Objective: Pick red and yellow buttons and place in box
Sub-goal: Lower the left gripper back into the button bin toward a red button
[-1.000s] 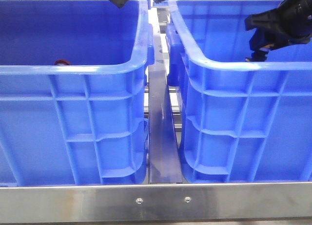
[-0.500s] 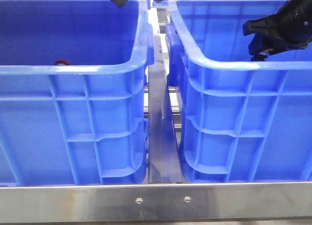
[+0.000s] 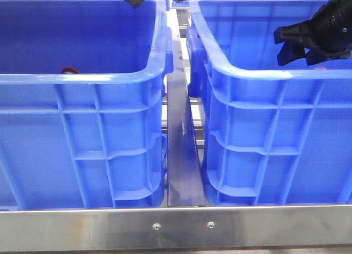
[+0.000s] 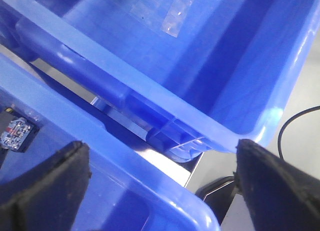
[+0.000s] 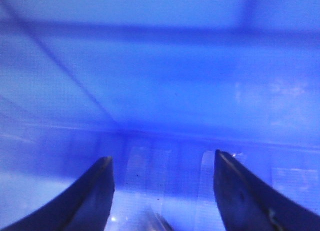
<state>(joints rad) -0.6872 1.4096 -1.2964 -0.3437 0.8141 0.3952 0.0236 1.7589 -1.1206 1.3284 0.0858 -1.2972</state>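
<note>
Right hand (image 5: 162, 201) is inside the right-hand blue crate (image 3: 258, 72), just above its near rim in the front view. Fingers are spread wide and nothing sits between them; right wrist view shows blurred blue wall, floor with tape patches and part of a grey object at the bottom edge. A small reddish item shows just over that crate's near rim in the front view, but you can't confirm a target there.

Left hand (image 4: 160, 191) is also wide and empty, hovering over the gap between the two crates. Its wrist view shows the metal rail (image 4: 165, 158) between them and a small circuit-board-looking part (image 4: 16, 133) in one crate.

The other red thing in view is a small red item (image 3: 69, 70) peeking over the near rim of the left crate (image 3: 82, 78). Probably the red button, mostly hidden. Yellow one isn't visible anywhere.

Risks from here:
- Right wrist view is too blurred and too close to the wall to guide a grasp. Descend blind and you'll likely hit the floor or wall.
- Right hand is close to the near rim. Any sideways or outward move at this height could clip it and shove the crate.
- Crates look identical. Can't tell which is source and which is destination, so you could drop in the wrong one.
- Left hand over the gap: releasing there would lose a button down beside the rail.
</note>
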